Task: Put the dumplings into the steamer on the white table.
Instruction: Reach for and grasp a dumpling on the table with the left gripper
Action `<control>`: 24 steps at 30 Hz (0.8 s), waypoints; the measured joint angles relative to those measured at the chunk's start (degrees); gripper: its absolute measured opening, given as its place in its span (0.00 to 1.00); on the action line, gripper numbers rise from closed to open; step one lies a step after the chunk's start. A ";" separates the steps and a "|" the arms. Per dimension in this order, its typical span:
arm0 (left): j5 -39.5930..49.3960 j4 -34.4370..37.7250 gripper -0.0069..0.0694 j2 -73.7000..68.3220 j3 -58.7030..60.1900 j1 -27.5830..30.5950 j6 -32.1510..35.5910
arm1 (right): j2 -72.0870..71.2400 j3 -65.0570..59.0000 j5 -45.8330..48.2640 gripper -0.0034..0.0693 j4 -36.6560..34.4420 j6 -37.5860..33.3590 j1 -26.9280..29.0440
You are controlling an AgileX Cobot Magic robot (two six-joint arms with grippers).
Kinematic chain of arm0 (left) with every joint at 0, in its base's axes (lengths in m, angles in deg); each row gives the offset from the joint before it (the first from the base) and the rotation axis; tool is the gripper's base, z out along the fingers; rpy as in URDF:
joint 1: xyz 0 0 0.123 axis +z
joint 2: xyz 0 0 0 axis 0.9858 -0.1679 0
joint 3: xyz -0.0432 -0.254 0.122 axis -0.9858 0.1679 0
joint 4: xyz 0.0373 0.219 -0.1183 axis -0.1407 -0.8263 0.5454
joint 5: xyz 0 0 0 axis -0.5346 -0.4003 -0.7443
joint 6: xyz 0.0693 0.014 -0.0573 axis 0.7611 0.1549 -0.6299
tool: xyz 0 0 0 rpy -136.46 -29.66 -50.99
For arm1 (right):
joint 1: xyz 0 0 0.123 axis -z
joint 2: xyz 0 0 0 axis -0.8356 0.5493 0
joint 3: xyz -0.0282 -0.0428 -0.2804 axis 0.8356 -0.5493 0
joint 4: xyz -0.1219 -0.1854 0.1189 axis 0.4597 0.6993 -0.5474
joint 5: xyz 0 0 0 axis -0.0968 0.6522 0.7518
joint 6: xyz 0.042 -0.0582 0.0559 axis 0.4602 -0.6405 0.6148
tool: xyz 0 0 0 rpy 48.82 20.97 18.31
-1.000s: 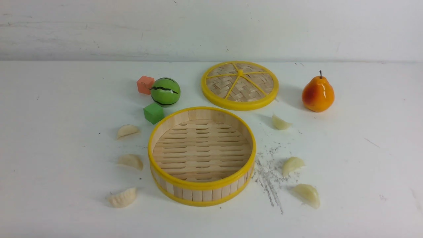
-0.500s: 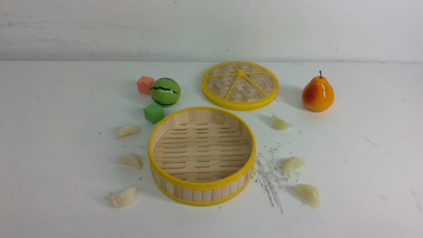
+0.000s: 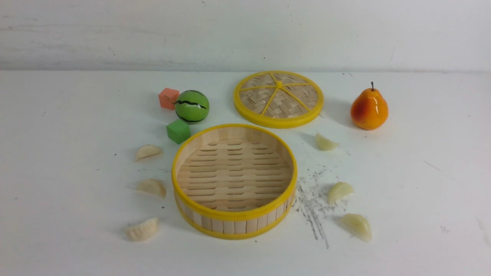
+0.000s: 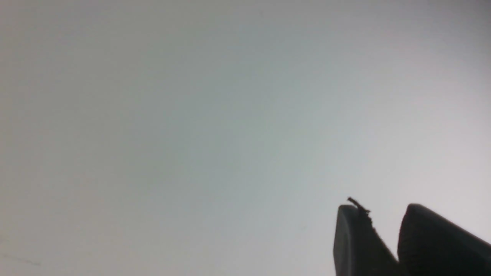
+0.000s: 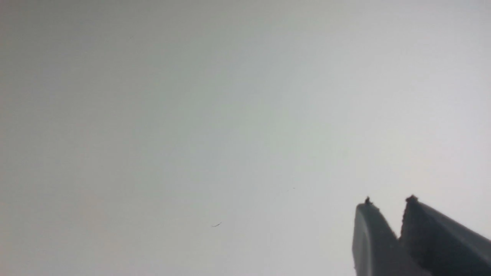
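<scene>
Steamer (image 3: pixel 234 214) sits open on the table (image 3: pixel 57 115) with its lid (image 3: pixel 279 99) off behind it, so we can drop straight in. All six dumplings (image 3: pixel 148 151) lie outside on the table, three left of the steamer and three right; we judge one set per arm. The cube (image 3: pixel 178 131) crowds the steamer's far-left rim. Left gripper (image 4: pixel 381 211) and right gripper (image 5: pixel 388 201) are empty; tips narrowly gapped, so we can't tell if closed.

Beyond the steamer (image 3: pixel 230 224), to its left, the striped green ball (image 3: pixel 192 106) covered one corner of the orange cube (image 3: pixel 167 97). In the wrist views, the left gripper (image 4: pixel 383 209) and right gripper (image 5: pixel 388 201) were cropped to dark fingertips over blurred white, and their closure was unclear.
</scene>
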 joint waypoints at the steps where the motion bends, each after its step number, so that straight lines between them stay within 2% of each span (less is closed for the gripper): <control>1: 6.39 -2.25 0.22 -3.31 -4.85 0.00 0.00 | 2.05 3.11 3.06 0.13 0.00 0.06 0.00; 2: 10.92 -3.71 0.18 -7.26 -9.17 0.00 0.00 | 4.46 5.62 6.97 0.07 0.00 0.04 0.00; 4: 17.97 -5.47 0.09 -13.81 -14.31 0.00 0.00 | 8.54 9.88 14.62 0.03 0.00 0.20 0.00; 8: 27.97 -4.96 0.07 -28.27 -20.83 0.00 -0.22 | 18.51 13.38 32.22 0.03 -0.05 0.20 0.00; 9: 29.23 -4.61 0.07 -28.98 -21.11 0.00 -0.22 | 19.05 13.39 33.15 0.03 -0.05 0.20 0.00; 13: 45.31 4.89 0.07 -43.49 -28.09 0.00 4.14 | 31.33 14.00 54.21 0.03 -2.55 -0.10 -0.08; 14: 49.24 7.50 0.07 -46.19 -29.68 0.00 6.78 | 33.04 14.42 57.44 0.03 -3.74 -0.78 -0.27; 15: 49.24 7.50 0.07 -46.72 -29.99 0.00 6.78 | 33.45 14.42 58.16 0.03 -4.04 -0.97 -0.33; 16: 55.30 11.61 0.07 -50.89 -32.20 0.00 11.60 | 36.14 15.00 63.49 0.03 -6.94 -3.99 -1.17; 19: 63.80 18.74 0.07 -57.90 -34.46 0.00 20.11 | 40.75 15.41 68.40 0.03 -13.26 -12.97 -3.57; 22: 67.28 24.65 0.07 -63.87 -35.00 0.00 24.60 | 43.64 15.41 69.26 0.03 -20.81 -23.02 -6.73; 24: 67.44 25.59 0.07 -66.83 -35.08 0.00 26.78 | 44.96 15.41 68.85 0.03 -25.52 -27.94 -8.23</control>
